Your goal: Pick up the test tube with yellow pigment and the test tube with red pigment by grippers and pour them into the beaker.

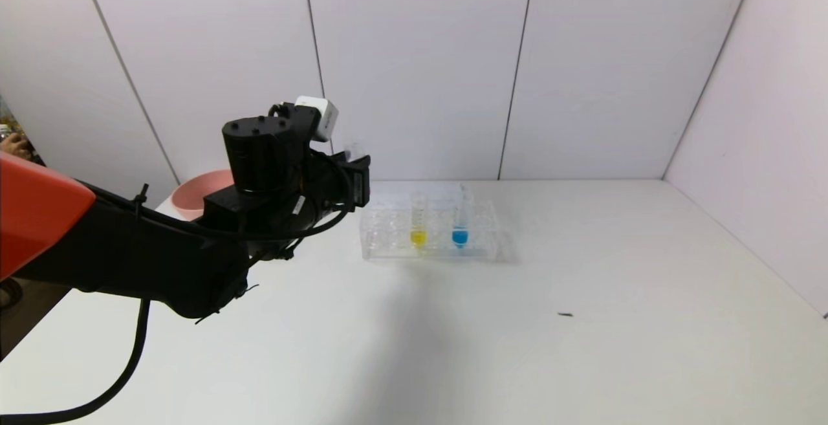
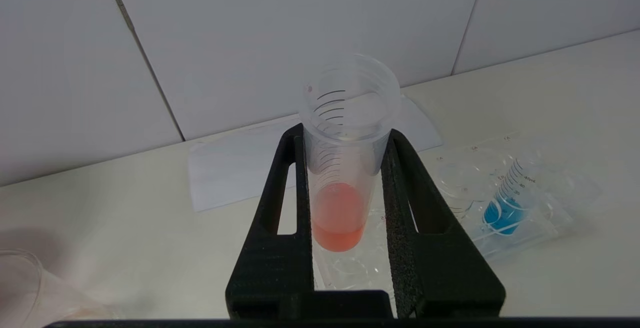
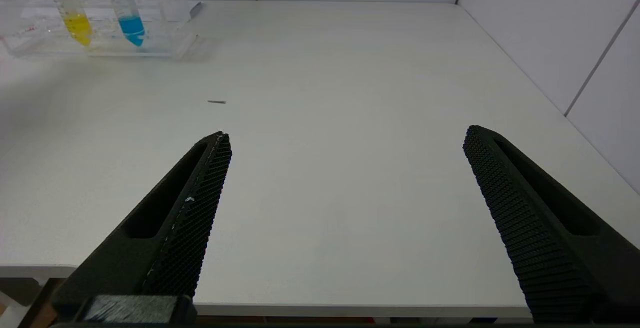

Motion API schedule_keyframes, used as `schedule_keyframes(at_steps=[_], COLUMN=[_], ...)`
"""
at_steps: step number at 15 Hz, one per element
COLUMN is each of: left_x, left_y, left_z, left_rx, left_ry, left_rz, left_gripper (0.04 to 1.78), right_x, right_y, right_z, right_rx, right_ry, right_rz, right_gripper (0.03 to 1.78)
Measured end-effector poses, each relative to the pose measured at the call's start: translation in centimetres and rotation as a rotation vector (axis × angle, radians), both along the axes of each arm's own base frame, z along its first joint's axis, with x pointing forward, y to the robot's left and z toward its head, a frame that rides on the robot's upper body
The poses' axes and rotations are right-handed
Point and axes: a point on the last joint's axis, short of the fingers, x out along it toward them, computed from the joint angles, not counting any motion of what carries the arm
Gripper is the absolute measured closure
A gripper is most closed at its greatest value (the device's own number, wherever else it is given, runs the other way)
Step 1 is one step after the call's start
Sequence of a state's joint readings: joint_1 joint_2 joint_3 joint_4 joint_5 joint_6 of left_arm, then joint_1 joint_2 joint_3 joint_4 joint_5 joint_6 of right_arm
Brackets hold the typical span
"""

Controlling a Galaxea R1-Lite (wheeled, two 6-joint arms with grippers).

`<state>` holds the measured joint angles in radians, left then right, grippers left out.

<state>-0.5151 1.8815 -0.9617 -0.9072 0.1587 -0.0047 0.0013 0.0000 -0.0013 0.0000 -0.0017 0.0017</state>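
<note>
Left gripper (image 2: 345, 138) clamping the test tube with red pigment (image 2: 340, 213) above the rack (image 1: 430, 234), right gripper (image 3: 345, 138) spread wide over bare table (image 3: 350, 93) near its front edge

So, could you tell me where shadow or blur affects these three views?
Head view: the left arm casts a soft grey shadow on the table before the rack. Left wrist view: the left gripper and red test tube are sharp; the beaker is a hazy edge. Right wrist view: the right gripper is crisp, lighting even, with faint shade near the yellow test tube.

Pink bowl (image 1: 194, 193), clear tube rack (image 1: 388, 244) with blue tube (image 1: 460, 221), white table (image 1: 582, 321).
</note>
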Motion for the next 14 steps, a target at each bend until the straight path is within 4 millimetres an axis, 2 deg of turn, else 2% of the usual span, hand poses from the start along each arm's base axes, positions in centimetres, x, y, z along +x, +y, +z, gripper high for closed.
schedule_keyframes(at_steps=[8, 14], left_x=[-2.8, -3.7], left_y=[2.6, 5.2], left_z=[3.2, 4.7], left_rx=[-0.001, -0.001], left_ry=[-0.011, -0.013], left_rz=[0.029, 0.087], left_gripper=[1.39, 1.39], right_x=[0.0, 0.0], right_y=[0.0, 0.0], right_z=[0.0, 0.0], right_rx=[0.0, 0.0], right_ry=[0.0, 0.0], right_rz=[0.0, 0.0], right_gripper=[0.11, 0.11])
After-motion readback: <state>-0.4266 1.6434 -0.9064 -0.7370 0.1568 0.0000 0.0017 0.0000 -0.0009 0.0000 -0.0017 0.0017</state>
